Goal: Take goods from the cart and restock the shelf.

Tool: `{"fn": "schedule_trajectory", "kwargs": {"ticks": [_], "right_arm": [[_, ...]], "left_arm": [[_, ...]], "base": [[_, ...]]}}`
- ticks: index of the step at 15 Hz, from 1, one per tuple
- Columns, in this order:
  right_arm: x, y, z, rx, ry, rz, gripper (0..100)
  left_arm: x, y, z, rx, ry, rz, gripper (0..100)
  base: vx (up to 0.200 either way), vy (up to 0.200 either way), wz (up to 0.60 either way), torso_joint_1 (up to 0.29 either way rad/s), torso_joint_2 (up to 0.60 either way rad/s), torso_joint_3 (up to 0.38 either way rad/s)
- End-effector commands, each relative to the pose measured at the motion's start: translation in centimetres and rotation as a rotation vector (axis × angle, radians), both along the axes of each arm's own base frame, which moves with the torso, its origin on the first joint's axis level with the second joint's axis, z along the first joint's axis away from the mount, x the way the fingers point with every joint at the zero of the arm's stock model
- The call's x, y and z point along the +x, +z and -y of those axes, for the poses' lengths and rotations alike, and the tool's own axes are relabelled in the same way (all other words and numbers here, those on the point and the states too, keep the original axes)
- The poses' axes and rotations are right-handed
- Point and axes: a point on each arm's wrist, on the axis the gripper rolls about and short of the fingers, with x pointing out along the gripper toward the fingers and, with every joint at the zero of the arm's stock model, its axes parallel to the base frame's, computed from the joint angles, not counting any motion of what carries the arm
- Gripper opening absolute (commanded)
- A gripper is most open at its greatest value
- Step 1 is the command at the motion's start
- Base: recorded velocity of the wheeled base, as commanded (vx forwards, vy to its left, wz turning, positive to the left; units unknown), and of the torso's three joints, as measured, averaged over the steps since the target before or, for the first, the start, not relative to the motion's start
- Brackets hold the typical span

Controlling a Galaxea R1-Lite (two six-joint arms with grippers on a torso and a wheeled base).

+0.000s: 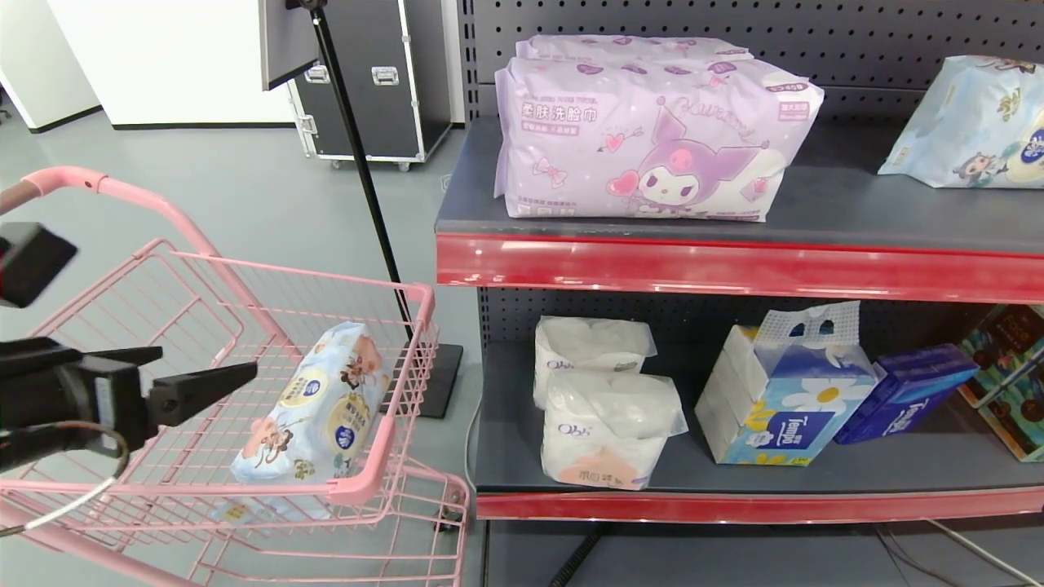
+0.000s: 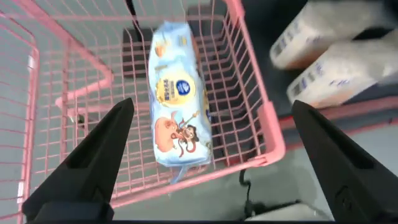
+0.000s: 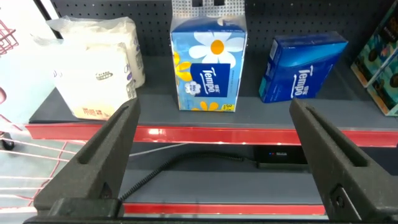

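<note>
A light blue pack of wipes (image 1: 314,408) (image 2: 177,99) lies lengthwise in the pink wire cart (image 1: 383,465) (image 2: 270,124). Above the cart's basket, over its left part, my left gripper (image 1: 208,363) (image 2: 212,104) hangs open and holds nothing, a little short of the pack. The shelf (image 1: 734,269) stands to the cart's right. On its upper board are two stacked purple packs (image 1: 644,130) and, at the far right, a light blue pack (image 1: 971,122). My right gripper (image 3: 214,104) is open and empty, facing the lower shelf board (image 3: 217,134).
The lower board holds white tissue packs (image 1: 608,424) (image 3: 96,68), a blue flowered tissue pack (image 1: 783,399) (image 3: 208,59) and a dark blue box (image 1: 913,391) (image 3: 305,68). Bare board (image 1: 840,196) lies between the upper packs. A black stand pole (image 1: 359,155) rises behind the cart.
</note>
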Motion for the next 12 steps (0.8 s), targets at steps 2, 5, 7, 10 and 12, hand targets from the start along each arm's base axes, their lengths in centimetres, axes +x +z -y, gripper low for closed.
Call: {"fn": "schedule_trajectory", "kwargs": {"ticks": [2,5,7,10,12], "right_arm": [[0.0,0.0,0.0,0.0,0.001,0.0,100],[0.0,0.0,0.0,0.0,-0.001,0.0,100],[0.0,0.0,0.0,0.0,0.001,0.0,100],[0.0,0.0,0.0,0.0,0.001,0.0,100],[0.0,0.0,0.0,0.0,0.001,0.0,100]], "left_arm": [[6.1,-5.1,0.8,0.092,-0.051,-0.253,100],[7.6,-5.9,0.9,0.109,-0.036,-0.293,100],[8.6,-6.7,1.4,0.145,-0.021,-0.336,100],[9.3,-8.0,1.3,0.168,0.002,-0.387,100],[9.6,-8.5,1.3,0.171,0.001,-0.402,100]], "base": [[0.0,0.0,0.0,0.0,0.0,0.0],[0.0,0.0,0.0,0.0,0.0,0.0],[0.0,0.0,0.0,0.0,0.0,0.0],[0.0,0.0,0.0,0.0,0.0,0.0],[0.0,0.0,0.0,0.0,0.0,0.0]]}}
